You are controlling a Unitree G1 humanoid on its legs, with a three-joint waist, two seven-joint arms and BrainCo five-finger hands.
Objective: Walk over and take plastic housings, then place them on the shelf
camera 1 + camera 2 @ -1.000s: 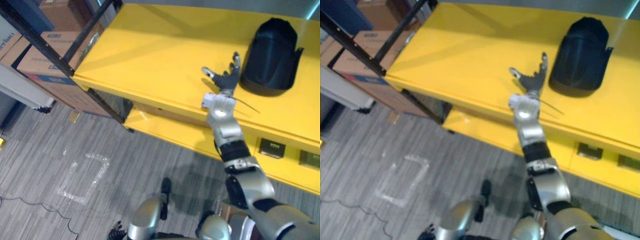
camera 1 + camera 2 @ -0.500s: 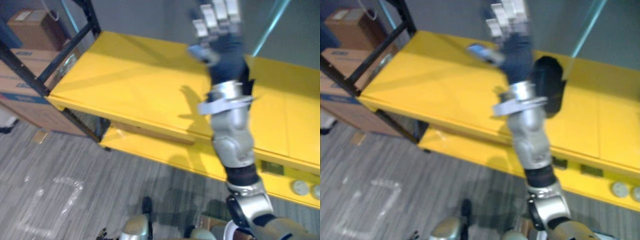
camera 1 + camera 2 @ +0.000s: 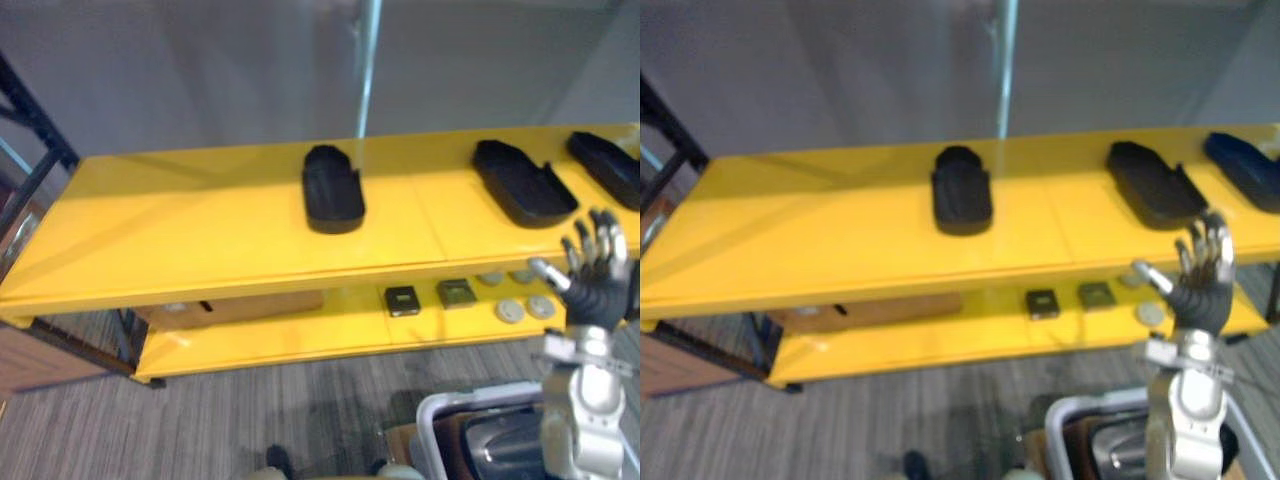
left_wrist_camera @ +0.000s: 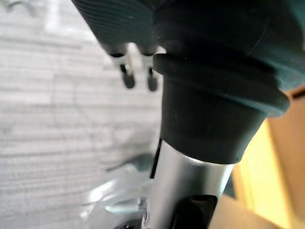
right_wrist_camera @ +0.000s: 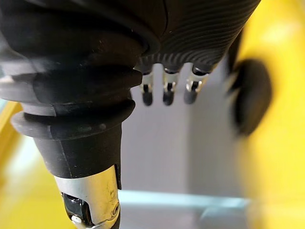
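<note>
Housing point(image 3: 333, 190) on shelf point(image 3: 200, 232), right robot hand point(image 3: 592, 272) withdrawn

My left hand point(image 4: 125, 28) hangs above the floor point(image 4: 52, 119), its dark ribbed cover and the thick dark cuff at my wrist close to the lens. The fingers point(image 4: 128, 78) that show reach out past the cover side by side. They are straight and dark-tipped, and they neither hold nor touch anything. Beyond them lies grey floor with fine pale stripes. A yellow surface point(image 4: 286, 157) runs along beside my wrist, too blurred for me to tell what it belongs to. A pale shape point(image 4: 112, 202) sits low on the floor side, and I cannot make out what it is.
</note>
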